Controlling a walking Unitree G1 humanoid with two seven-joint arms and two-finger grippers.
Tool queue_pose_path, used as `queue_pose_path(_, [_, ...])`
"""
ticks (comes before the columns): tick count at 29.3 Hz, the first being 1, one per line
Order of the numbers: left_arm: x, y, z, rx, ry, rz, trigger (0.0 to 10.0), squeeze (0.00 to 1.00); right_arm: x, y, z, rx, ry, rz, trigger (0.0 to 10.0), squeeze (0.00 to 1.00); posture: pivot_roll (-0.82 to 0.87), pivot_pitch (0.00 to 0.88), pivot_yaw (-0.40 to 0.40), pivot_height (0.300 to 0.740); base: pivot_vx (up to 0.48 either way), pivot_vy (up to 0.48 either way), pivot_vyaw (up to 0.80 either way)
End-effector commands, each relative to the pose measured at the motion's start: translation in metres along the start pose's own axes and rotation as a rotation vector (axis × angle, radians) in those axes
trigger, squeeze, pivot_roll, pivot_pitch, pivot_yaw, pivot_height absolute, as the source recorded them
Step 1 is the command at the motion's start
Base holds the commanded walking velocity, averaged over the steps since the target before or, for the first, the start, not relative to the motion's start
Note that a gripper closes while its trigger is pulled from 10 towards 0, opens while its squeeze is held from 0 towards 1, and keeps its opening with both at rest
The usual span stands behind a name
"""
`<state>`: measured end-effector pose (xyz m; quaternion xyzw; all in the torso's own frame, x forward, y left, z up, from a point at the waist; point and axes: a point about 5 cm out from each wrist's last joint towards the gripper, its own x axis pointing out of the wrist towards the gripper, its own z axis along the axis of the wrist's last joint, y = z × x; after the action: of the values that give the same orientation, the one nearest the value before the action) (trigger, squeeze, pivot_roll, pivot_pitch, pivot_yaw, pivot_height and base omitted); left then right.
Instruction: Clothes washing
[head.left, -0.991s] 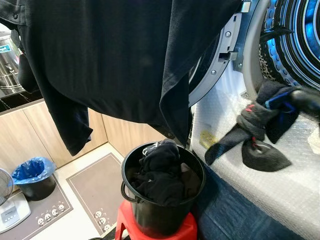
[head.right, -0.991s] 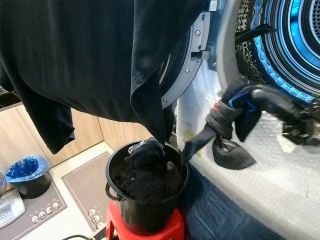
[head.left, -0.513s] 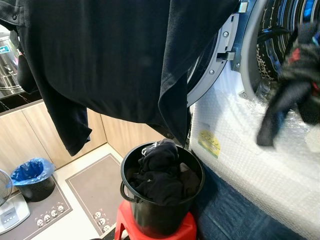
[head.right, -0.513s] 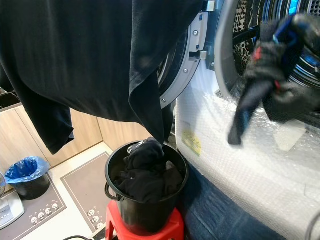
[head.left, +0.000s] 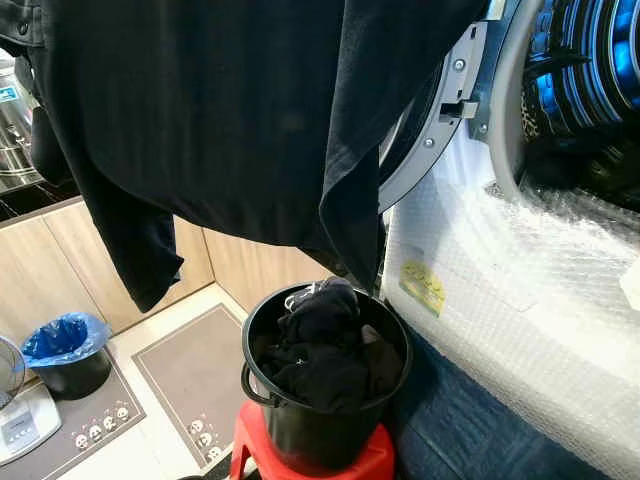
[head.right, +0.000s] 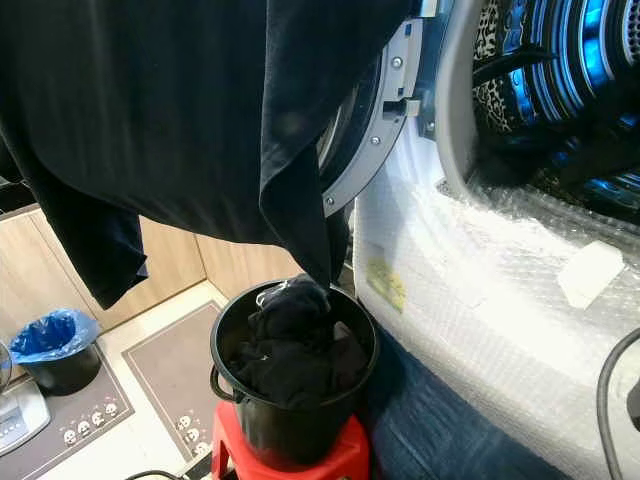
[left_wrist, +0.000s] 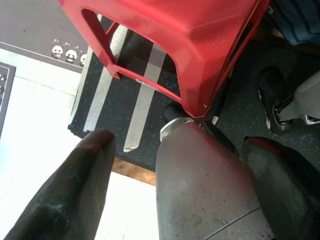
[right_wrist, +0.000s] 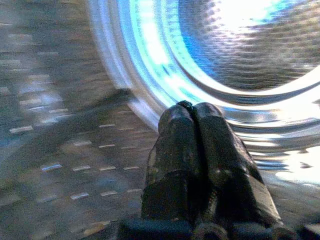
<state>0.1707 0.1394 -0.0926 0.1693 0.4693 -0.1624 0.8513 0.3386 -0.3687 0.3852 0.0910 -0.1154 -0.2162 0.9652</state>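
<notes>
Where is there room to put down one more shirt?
The bubble wrap ledge below the washer drum is mostly bare, apart from a white slip. The black bucket on the red stool is crowded, heaped with dark clothes. The hanging black garment blocks the space above it.

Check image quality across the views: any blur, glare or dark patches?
Right wrist view: motion-blurred, blue-white glare off the drum; the right gripper stays sharp, fingers together. Left wrist view: sharp and evenly lit on the red stool. Eye views: sharp, but the hanging black garment and the bucket of clothes are near featureless black.
</notes>
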Motion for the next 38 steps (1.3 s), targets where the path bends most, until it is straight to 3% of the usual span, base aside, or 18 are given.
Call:
queue_pose_path(1, [-0.002, -0.002, -0.013, 0.002, 0.058, -0.008, 10.0, 0.00, -0.001, -0.013, 0.020, -0.026, -0.064, -0.170, 10.0, 0.00, -0.09, 0.000, -0.004, 0.740, 0.000, 0.000, 0.00])
queue_pose_path(9, [-0.002, -0.002, -0.013, 0.003, 0.056, -0.007, 10.0, 0.00, -0.006, -0.044, 0.020, -0.107, -0.072, -0.538, 10.0, 0.00, -0.09, 0.000, -0.008, 0.740, 0.000, 0.000, 0.00])
queue_pose_path(12, [-0.002, -0.002, -0.012, 0.005, 0.056, -0.007, 10.0, 0.00, -0.005, -0.040, 0.021, -0.139, -0.084, -0.522, 10.0, 0.00, -0.09, 0.000, -0.007, 0.740, 0.000, 0.000, 0.00])
queue_pose_path(13, [-0.002, -0.002, -0.012, 0.006, 0.055, -0.007, 10.0, 0.00, -0.004, -0.037, 0.021, -0.142, -0.082, -0.505, 10.0, 1.00, -0.09, 0.000, -0.007, 0.740, 0.000, 0.000, 0.00])
queue_pose_path(18, [-0.001, -0.002, -0.011, 0.014, 0.054, -0.008, 10.0, 0.00, -0.001, -0.024, 0.022, -0.158, -0.085, -0.468, 10.0, 1.00, -0.09, 0.000, -0.004, 0.740, 0.000, 0.000, 0.00])
queue_pose_path(28, [-0.002, -0.003, -0.013, 0.017, 0.057, -0.011, 10.0, 0.00, 0.001, -0.017, 0.025, -0.163, -0.097, -0.427, 10.0, 1.00, -0.09, 0.000, -0.006, 0.740, 0.000, 0.000, 0.00])
queue_pose_path(38, [-0.002, -0.001, -0.014, 0.011, 0.061, -0.005, 10.0, 0.00, 0.004, -0.002, 0.013, -0.037, -0.117, -0.198, 10.0, 1.00, -0.09, 0.000, -0.001, 0.740, 0.000, 0.000, 0.00])
